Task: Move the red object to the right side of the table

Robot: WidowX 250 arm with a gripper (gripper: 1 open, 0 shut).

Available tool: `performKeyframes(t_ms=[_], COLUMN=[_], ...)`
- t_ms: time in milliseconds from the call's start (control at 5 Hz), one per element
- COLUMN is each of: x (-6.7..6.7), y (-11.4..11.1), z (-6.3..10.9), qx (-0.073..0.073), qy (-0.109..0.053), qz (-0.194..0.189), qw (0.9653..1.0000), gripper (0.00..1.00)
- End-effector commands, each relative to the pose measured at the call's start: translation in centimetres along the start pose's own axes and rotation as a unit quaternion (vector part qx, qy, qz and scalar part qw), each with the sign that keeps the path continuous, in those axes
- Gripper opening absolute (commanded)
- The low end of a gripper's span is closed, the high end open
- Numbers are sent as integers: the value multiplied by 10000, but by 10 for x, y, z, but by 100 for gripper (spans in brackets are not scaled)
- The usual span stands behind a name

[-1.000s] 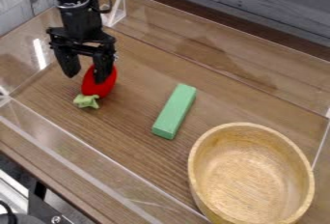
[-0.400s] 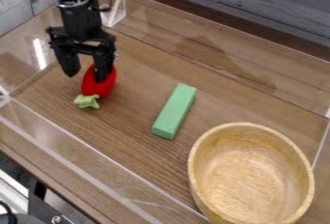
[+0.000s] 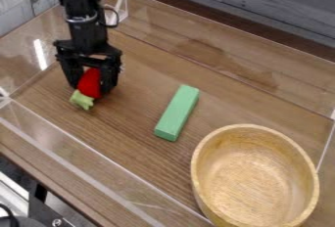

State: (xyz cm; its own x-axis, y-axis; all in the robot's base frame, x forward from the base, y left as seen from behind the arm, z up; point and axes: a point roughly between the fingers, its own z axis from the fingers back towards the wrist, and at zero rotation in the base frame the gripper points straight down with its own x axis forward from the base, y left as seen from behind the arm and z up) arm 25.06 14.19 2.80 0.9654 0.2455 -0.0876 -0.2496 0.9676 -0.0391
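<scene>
- From here I see the red fruit (image 3: 90, 81) on the left part of the desk (image 3: 137, 162), so the move to the right side is undone.
- The jaws are spread wide, with the fruit between them as I see it. I judge that I have it straddled rather than gripped; whether either side touches it, I can't tell from this angle.
- The black arm (image 3: 81, 8) reaches in from the far left, and its dark fingers hide some of the fruit's far part. That placing makes sense to me: with one finger to each side, closing should pinch the fruit across its body.
- Its leafy end (image 3: 82, 101) points toward the near side, out from under the fingers, which leaves the rounder red body for me to grip.
- The fruit looks oval and smooth, perhaps plastic. I expect a curved skin like that could roll or squirt out if I close off-centre.
- The desk is brown wood with grain lines and dark seams, flat enough to lower onto.
- Right of the fruit, well apart, a pale green block (image 3: 178, 113) lies flat: long, straight-edged, matte.
- The wooden bowl (image 3: 256, 179), round and pale with a thick rim, sits near right. I'd lift before carrying right, to pass over the block and avoid the bowl.
</scene>
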Motion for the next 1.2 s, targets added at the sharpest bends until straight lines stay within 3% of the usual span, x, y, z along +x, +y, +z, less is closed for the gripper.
performKeyframes(t_ms=[0, 400, 1000], x=[9, 17, 22], y=[1, -15, -9], z=[9, 33, 10], qx=[102, -60, 66], qy=[-225, -335, -301], qz=[12, 6, 11], qw=[9997, 9994, 9995], gripper=[0, 0, 0])
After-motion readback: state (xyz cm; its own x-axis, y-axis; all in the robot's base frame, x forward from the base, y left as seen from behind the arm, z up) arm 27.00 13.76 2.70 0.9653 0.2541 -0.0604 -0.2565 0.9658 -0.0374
